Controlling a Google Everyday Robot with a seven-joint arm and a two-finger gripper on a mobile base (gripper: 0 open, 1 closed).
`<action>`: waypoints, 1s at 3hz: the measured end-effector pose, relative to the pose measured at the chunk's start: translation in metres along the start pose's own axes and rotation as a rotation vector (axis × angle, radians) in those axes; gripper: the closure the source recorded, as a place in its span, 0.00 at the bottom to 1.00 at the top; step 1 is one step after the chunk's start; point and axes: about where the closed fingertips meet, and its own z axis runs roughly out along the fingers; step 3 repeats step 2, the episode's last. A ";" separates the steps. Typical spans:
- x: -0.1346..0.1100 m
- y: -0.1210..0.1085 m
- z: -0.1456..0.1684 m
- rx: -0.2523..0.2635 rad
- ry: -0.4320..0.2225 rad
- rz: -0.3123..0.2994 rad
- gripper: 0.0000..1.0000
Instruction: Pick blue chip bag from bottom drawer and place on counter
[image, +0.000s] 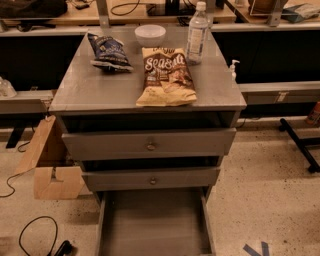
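Note:
The blue chip bag (108, 52) lies on the counter (100, 90) at its back left, dark navy with white lettering. The bottom drawer (155, 225) stands pulled open below, its flat grey floor bare. The gripper and the arm are out of the camera view.
A tan-and-brown "Sea Salt" bag (165, 76) lies mid-counter. A white bowl (150, 34) and a clear water bottle (197, 33) stand at the back. Two shallower knobbed drawers (150, 145) sit partly open. A cardboard box (50, 165) and cables (35, 240) lie on the floor at left.

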 end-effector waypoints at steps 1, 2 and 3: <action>-0.072 0.029 -0.086 0.102 -0.131 0.014 0.00; -0.083 0.040 -0.118 0.165 -0.164 -0.005 0.00; -0.083 0.040 -0.118 0.165 -0.164 -0.005 0.00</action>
